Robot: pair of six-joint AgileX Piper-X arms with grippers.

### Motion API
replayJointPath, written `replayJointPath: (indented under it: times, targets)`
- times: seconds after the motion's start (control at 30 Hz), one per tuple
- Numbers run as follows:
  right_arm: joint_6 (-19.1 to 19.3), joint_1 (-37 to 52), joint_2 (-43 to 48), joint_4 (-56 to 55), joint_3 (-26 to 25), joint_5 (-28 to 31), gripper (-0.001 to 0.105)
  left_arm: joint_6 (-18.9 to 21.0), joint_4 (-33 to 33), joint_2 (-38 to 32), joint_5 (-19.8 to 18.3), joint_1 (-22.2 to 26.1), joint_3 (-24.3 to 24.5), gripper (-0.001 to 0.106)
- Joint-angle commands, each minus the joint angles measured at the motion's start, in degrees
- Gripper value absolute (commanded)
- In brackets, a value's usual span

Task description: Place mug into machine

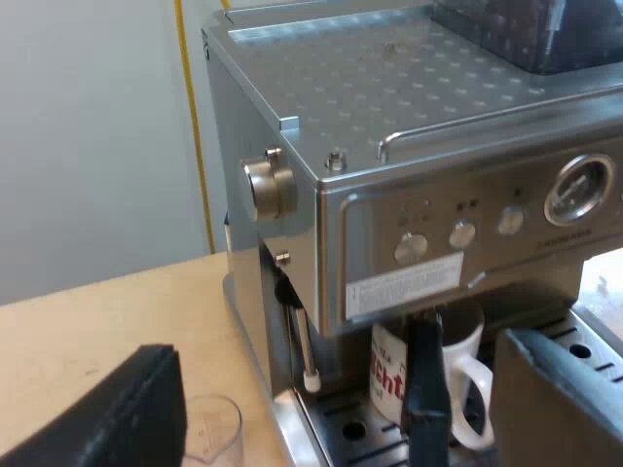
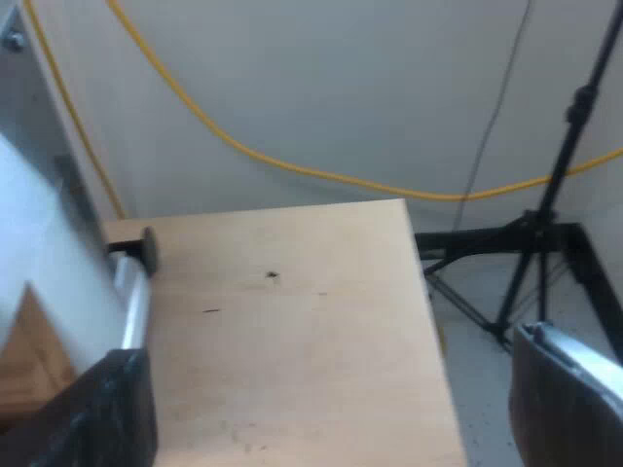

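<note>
- Mug [image 1: 389, 372] — white with red lettering, upright on the drip tray [image 1: 343, 430] of the espresso machine [image 1: 428, 195], under the machine's front panel, its handle turned outward.
- Dark upright bar [image 1: 425, 381], directly in front of the mug; what it belongs to cannot be told.
- Left gripper [image 1: 336, 389]: the two black fingers are spread wide with nothing between them. It faces the machine's front and stands apart from the mug.
- Measuring glass [image 1: 210, 428], on the table [image 1: 117, 302] just beside one left finger and near the machine's corner, where the steam wand [image 1: 304, 342] hangs.
- Right gripper [image 2: 326, 389]: fingers likewise spread and empty, over bare table [image 2: 292, 331] beside the machine's side wall [image 2: 44, 243]; a black stand [image 2: 545, 243] is on the floor beyond the table's edge.
- Step in hand, as judged: the placing itself looks done, since the mug sits in the machine with no finger on it.
- Next move, as judged: draw the left arm straight away from the machine, keeping the open fingers clear of the mug's handle and the measuring glass — either could be knocked.
</note>
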State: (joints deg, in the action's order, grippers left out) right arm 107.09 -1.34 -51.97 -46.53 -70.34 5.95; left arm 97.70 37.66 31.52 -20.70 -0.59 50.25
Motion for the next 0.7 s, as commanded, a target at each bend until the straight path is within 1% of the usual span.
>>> replayJointPath:
  times: [0.03,0.23,0.3,0.33,0.4,0.7]
  targets:
    - [1.2,1.9,2.6,-0.4,-0.1,-1.2,0.084,-0.2,2.5,-2.1,0.9,0.1,0.3,0.066]
    - [1.2,2.0,7.7,-2.0,-0.1,-2.4,0.084,-0.2,6.7,-7.5,0.9,0.1,0.3,0.066]
    - [1.2,2.0,9.4,-2.9,-0.1,-2.4,0.084,-0.2,7.2,-8.0,0.9,0.1,0.3,0.066]
    - [1.2,2.0,10.7,-3.5,0.1,-2.4,0.084,-0.2,8.6,-10.1,0.9,0.1,0.3,0.066]
    - [1.2,2.0,12.7,-3.9,0.6,-2.4,0.084,-0.2,9.3,-12.0,0.9,0.1,0.0,0.066]
    - [1.2,1.8,25.3,-6.4,8.3,-2.4,0.084,-0.2,14.9,-20.6,1.2,0.1,-1.0,0.066]
